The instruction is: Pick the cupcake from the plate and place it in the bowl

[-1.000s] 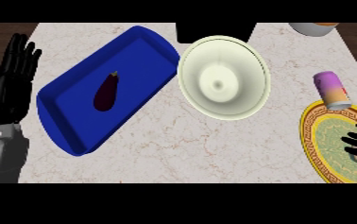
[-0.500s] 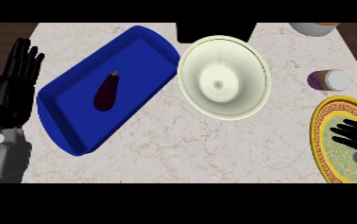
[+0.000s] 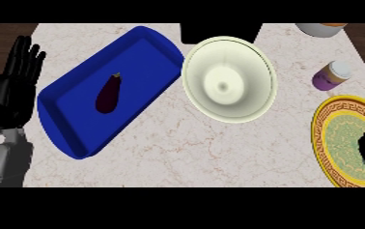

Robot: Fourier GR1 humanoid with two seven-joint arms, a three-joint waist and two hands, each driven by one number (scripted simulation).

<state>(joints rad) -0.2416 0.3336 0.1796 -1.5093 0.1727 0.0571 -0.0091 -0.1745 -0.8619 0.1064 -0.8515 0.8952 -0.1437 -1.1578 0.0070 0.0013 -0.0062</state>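
The blue tray (image 3: 153, 54) is holding an eggplant (image 3: 107, 93). The cream bowl (image 3: 228, 79) is sitting centre. At three o'clock, off the yellow plate (image 3: 341, 141), the cupcake (image 3: 332, 75) is lying on the counter (image 3: 192, 146), its long axis running toward one o'clock. The left hand (image 3: 17, 85) is resting with fingers straight; the right hand's state I cannot tell.

plate (image 3: 341, 141): right part cut by edge | right hand (image 3: 361, 147): only a dark sliver shows
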